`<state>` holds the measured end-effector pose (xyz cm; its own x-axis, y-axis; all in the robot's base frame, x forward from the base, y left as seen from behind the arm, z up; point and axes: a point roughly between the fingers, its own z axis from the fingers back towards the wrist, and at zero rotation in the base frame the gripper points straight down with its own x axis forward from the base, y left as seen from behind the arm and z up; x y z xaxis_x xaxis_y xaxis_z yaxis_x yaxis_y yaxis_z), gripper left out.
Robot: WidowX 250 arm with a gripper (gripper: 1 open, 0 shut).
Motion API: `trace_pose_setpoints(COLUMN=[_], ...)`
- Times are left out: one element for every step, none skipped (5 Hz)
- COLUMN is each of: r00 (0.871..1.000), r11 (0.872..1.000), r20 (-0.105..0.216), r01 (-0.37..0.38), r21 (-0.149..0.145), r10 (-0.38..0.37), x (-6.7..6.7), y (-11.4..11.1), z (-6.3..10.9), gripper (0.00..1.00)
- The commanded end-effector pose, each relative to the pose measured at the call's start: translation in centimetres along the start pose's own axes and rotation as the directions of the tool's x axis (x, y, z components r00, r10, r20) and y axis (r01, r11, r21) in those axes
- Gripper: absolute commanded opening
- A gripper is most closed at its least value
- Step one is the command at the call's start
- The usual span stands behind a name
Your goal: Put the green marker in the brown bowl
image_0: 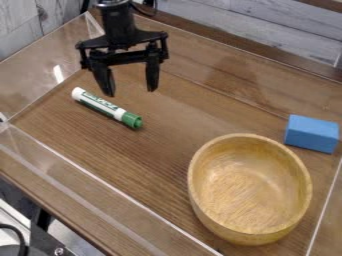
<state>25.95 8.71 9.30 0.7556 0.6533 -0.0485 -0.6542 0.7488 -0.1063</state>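
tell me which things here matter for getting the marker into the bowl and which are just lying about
Belong to the job: green marker, brown bowl, the open gripper above the marker.

Just lying about: blue block, beside the bowl.

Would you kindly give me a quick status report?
Pincer open, empty, above green marker. Marker flat on table, outside brown bowl. Path unobstructed; blue block off aside.
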Motion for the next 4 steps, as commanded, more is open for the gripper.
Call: trace_pose_setpoints(r00=[0.993, 0.979, 0.955, 0.937], r11=[0.994, 0.980, 0.955, 0.938], r20=[0.049, 0.057, 0.059, 0.064], r01=[-0.106, -0.195, -0.289, -0.339], r21=[-0.031, -0.045, -0.063, -0.072], r10=[0.107, 0.198, 0.292, 0.344], x=[0.9, 1.2, 1.5, 1.8], y=[0.3, 0.7, 1.1, 1.6], z=[0.2, -0.8, -1.9, -2.7], gripper=[1.00, 1.00, 1.00, 1.00])
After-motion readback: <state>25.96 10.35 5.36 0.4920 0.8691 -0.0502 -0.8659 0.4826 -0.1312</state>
